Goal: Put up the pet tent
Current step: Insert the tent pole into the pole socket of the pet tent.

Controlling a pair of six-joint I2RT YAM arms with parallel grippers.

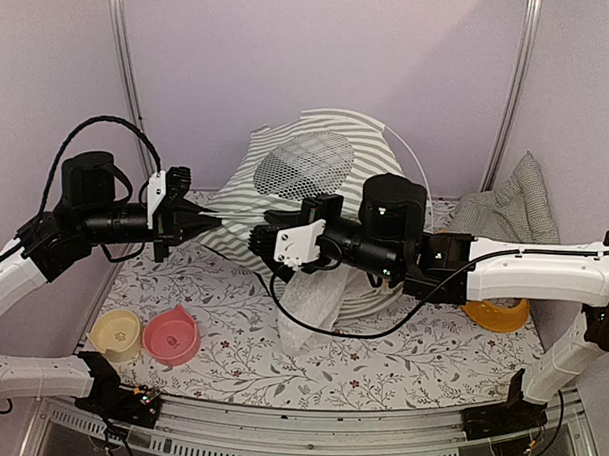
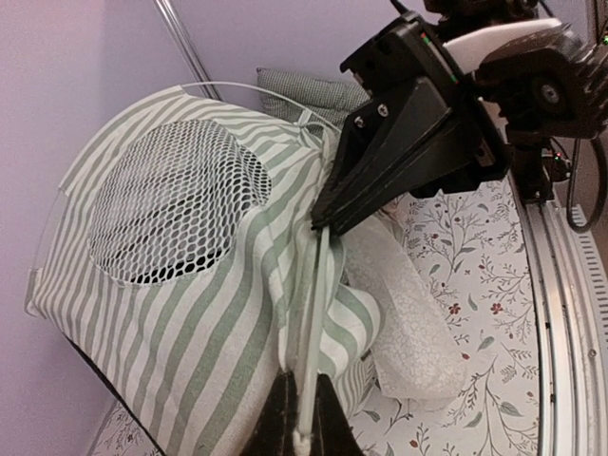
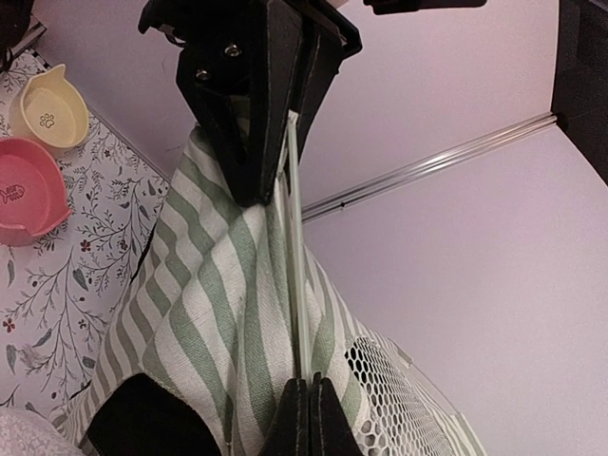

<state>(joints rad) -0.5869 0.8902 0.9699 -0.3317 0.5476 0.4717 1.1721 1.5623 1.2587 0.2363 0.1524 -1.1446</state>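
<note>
Floral tabletop (image 1: pixel 240 346); left fingers (image 2: pixel 275 420), right fingers (image 3: pixel 293 423) clench pet tent (image 1: pixel 307 163) edge (pole (image 3: pixel 296 237) too)

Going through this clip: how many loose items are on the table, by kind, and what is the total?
Pet tent: 1
Pet bowls: 3 (cream bowl, pink bowl, orange bowl, the last partly hidden behind the right arm)
Checked cushion: 1
Total: 5
</note>
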